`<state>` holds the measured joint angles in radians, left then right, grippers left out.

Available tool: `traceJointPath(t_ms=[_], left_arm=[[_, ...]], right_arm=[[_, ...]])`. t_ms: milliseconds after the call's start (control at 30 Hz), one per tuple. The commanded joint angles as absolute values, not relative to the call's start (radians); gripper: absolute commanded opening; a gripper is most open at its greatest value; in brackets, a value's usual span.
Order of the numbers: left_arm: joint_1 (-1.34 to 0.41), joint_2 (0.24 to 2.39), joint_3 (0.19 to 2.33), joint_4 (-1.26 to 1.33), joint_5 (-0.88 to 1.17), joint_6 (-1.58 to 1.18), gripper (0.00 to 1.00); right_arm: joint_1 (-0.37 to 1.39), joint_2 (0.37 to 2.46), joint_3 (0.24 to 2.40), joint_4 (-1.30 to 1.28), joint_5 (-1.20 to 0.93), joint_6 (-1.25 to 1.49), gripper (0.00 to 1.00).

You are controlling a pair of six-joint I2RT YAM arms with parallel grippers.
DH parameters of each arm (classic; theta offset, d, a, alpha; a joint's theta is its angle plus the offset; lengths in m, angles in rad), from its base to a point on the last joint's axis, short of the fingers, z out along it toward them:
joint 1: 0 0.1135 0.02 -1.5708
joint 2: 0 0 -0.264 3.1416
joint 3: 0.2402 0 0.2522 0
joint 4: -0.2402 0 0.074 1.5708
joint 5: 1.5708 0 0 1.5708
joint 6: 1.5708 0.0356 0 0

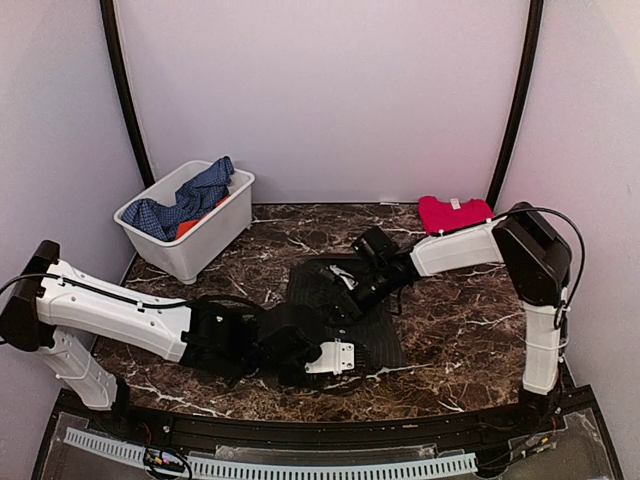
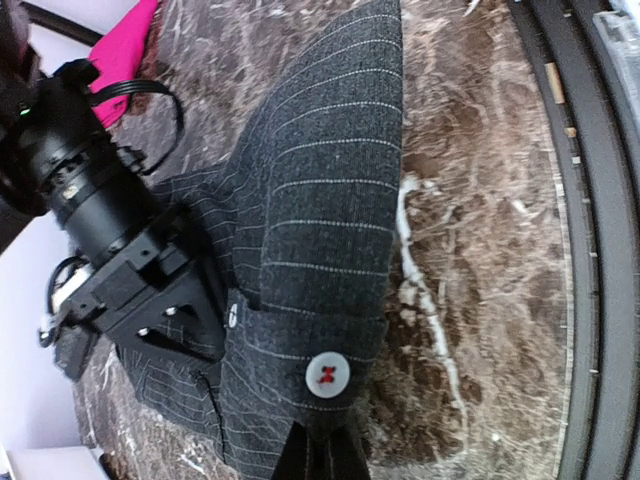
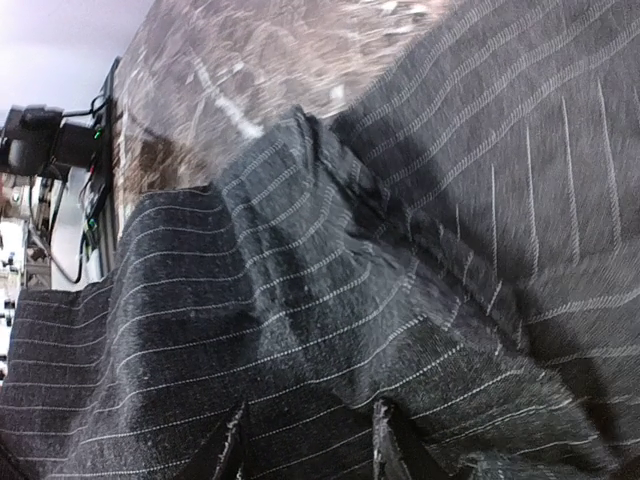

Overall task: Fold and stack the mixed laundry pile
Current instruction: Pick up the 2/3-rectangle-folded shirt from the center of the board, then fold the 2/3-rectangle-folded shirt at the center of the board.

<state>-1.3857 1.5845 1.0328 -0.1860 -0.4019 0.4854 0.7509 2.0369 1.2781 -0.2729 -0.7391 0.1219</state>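
Observation:
The dark charcoal pinstriped shirt (image 1: 375, 335) lies spread in the middle of the marble table (image 1: 460, 330). My left gripper (image 1: 348, 362) is at its near edge, shut on the shirt's front, which carries a white button (image 2: 327, 374); the left gripper (image 2: 320, 458) pinches the fabric just below that button. My right gripper (image 1: 347, 298) rests on the shirt's far part, its fingertips (image 3: 232, 442) apart over rumpled pinstriped cloth (image 3: 330, 300). A folded bright red cloth (image 1: 455, 213) sits at the back right. The blue checked garment (image 1: 195, 198) and an orange piece (image 1: 188, 229) lie in the bin.
The white plastic bin (image 1: 200, 250) stands at the back left of the table. The right arm's black wrist (image 2: 95, 210) shows close on the left in the left wrist view. A dark rail (image 1: 330, 430) runs along the table's near edge.

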Motion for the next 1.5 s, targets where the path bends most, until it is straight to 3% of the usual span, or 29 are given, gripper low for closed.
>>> traceJointPath(t_ms=[0,333,500,667,1000,1467], left_arm=[[-1.393,1.564,1.142,-0.548,-0.162,0.377,0.0],[-1.372,1.628,1.394,-0.771,0.057,0.333,0.0],[-1.301,1.647,1.458,-0.795,0.12,0.36,0.0],[-1.222,1.669,1.511,-0.779,0.171,0.446,0.0],[-1.046,1.807,1.631,-0.734,0.184,0.589,0.0],[-0.895,1.976,1.74,-0.62,0.113,0.783,0.06]], right_arm=[[0.736,1.914,1.345,-0.386,-0.746,0.08,0.42],[0.569,2.051,1.598,-0.52,-0.529,0.034,0.46],[0.566,2.162,1.574,-0.475,-0.558,0.029,0.44],[0.57,2.263,1.585,-0.463,-0.585,0.013,0.4],[0.602,2.268,1.566,-0.51,-0.626,-0.031,0.21],[0.615,2.244,1.545,-0.504,-0.734,-0.047,0.17]])
